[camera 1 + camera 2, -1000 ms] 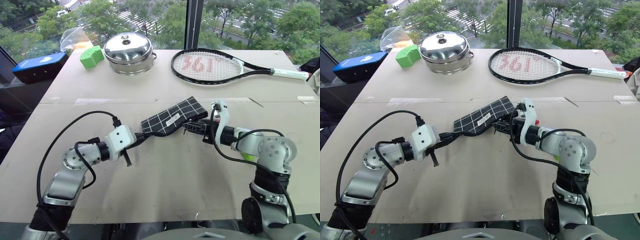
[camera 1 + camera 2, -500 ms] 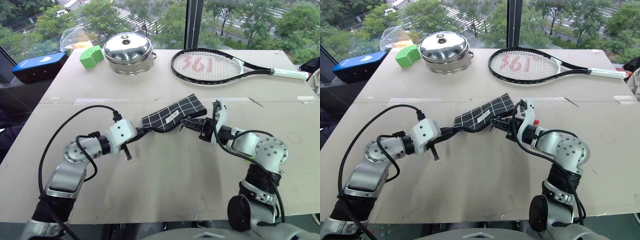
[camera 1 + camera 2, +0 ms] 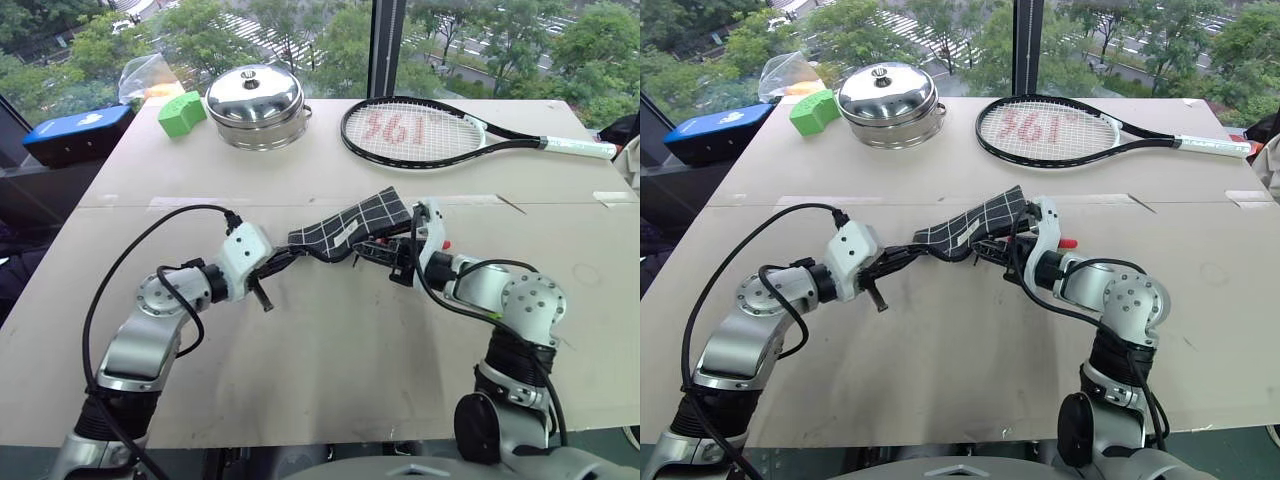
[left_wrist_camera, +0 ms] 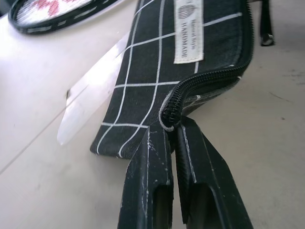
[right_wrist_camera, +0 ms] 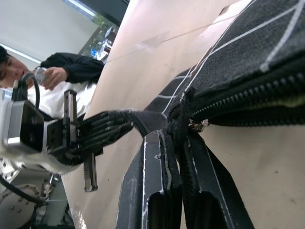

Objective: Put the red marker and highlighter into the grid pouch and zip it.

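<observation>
The grid pouch (image 3: 367, 214), black with white lines and a small white label, hangs off the table between my two grippers. My left gripper (image 3: 288, 256) is shut on its zipper-end corner (image 4: 170, 114), where the teeth look closed. My right gripper (image 3: 362, 248) is shut on the zipper's pull, with the slider (image 5: 197, 125) right at its fingertips. A small red tip (image 3: 1068, 242) pokes out behind my right wrist; I cannot tell whether it is the red marker. A bit of yellow-green, likely the highlighter, shows behind my right forearm.
On the far side of the table (image 3: 330, 370) lie a tennis racket (image 3: 430, 130), a lidded steel pot (image 3: 257, 105), a green block (image 3: 181, 112), a blue box (image 3: 78, 132) and a plastic bag (image 3: 150, 75). A person (image 5: 62, 76) sits beyond the table.
My left gripper has risen slightly and rolled, bringing the pouch's end up with it. The pouch now arches more tightly between the grippers. My right gripper has barely moved.
</observation>
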### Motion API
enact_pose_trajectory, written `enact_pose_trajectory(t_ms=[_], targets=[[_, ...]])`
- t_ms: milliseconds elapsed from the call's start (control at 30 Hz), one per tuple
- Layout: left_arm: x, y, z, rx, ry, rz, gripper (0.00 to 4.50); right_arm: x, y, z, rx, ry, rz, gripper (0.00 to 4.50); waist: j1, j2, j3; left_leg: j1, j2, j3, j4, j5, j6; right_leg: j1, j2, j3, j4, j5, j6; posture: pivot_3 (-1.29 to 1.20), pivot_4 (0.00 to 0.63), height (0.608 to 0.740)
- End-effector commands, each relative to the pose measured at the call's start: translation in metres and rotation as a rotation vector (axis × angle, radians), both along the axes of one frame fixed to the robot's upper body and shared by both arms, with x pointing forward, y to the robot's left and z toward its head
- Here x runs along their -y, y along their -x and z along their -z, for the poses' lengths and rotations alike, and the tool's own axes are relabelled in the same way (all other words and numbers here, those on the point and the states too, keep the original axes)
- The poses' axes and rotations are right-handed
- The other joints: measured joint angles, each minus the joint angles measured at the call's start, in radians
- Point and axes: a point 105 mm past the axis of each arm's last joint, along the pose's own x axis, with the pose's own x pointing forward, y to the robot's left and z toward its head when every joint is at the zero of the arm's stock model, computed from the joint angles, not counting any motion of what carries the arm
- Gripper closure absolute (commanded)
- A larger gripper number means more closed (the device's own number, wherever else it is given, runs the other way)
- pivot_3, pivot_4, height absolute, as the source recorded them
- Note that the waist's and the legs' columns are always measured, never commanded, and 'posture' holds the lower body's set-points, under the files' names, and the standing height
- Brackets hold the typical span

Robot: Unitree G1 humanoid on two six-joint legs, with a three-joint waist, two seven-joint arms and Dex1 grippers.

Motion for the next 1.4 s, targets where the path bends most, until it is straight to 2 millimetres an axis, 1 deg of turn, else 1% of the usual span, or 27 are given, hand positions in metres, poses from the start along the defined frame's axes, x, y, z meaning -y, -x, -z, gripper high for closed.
enact_pose_trajectory(t_ms=[33,200,400,567,733,867,1033,1200,1267,1400], targets=[[0.009,0.000,-0.025,0.076,0.035,0.024,4.50,-0.011,0.007,-0.013,0.059,-0.026,-0.048,4.42,0.000,0.000,0.000,0.000,0.000,0.000,0.000,0.000,0.000,0.000,0.000,0.000,0.000,0.000,0.000,0.00,0.150,0.740],[0.017,0.000,-0.028,0.075,0.054,0.035,4.50,-0.019,0.008,-0.015,0.068,-0.029,-0.071,4.42,-0.001,0.000,0.000,0.000,0.000,0.000,0.000,0.000,0.000,0.000,0.000,0.000,0.000,0.000,0.000,0.00,0.150,0.740],[0.022,-0.003,-0.033,0.071,0.087,0.024,4.50,-0.027,0.009,-0.014,0.074,-0.020,-0.096,4.42,-0.001,0.000,0.000,0.000,0.000,0.000,0.000,0.000,0.000,0.000,0.000,0.001,0.000,0.000,0.000,0.00,0.150,0.740],[0.027,-0.003,-0.035,0.069,0.102,0.022,4.50,-0.030,0.007,-0.012,0.081,-0.003,-0.098,4.42,-0.001,-0.001,0.000,0.000,0.000,0.000,0.000,0.000,0.000,0.000,0.000,0.003,0.000,0.000,0.000,0.00,0.150,0.740],[0.026,-0.004,-0.036,0.061,0.126,-0.003,4.50,-0.031,0.005,-0.011,0.089,0.007,-0.095,4.42,-0.001,-0.001,0.000,0.000,0.000,0.000,0.000,0.000,0.000,0.000,0.001,0.003,0.000,0.000,0.000,0.00,0.150,0.740],[0.017,-0.004,-0.033,0.036,0.140,-0.043,4.50,-0.012,-0.007,-0.005,0.093,0.029,0.002,4.42,0.000,-0.001,-0.001,0.000,0.000,0.000,0.000,0.000,0.000,0.000,0.001,0.003,0.000,0.000,0.000,0.00,0.150,0.740],[0.013,-0.001,-0.028,-0.007,0.172,-0.066,4.50,0.004,-0.011,0.001,0.101,0.057,0.058,4.42,-0.001,-0.001,0.000,0.000,0.000,0.000,0.000,0.000,0.000,0.000,0.000,0.004,0.000,0.000,0.000,0.00,0.150,0.740],[0.014,0.002,-0.025,-0.046,0.198,-0.067,4.50,0.007,-0.007,0.015,0.145,0.185,0.051,4.42,0.000,-0.001,0.000,0.000,0.000,0.000,0.000,0.000,-0.001,0.000,0.001,0.004,0.000,0.000,0.000,0.00,0.150,0.740],[0.015,0.002,-0.025,-0.049,0.191,-0.053,4.50,0.004,-0.007,0.015,0.174,0.195,0.048,4.42,-0.001,-0.001,0.000,0.000,0.000,0.000,0.000,0.000,-0.001,0.000,0.001,0.005,0.000,0.000,0.000,0.00,0.150,0.740],[0.018,0.003,-0.025,-0.058,0.193,-0.046,4.50,0.001,-0.009,0.012,0.284,0.287,0.044,4.42,0.000,-0.001,0.000,0.000,0.000,0.000,0.000,0.000,-0.001,0.000,0.001,0.005,0.000,0.000,0.000,0.00,0.150,0.740]])
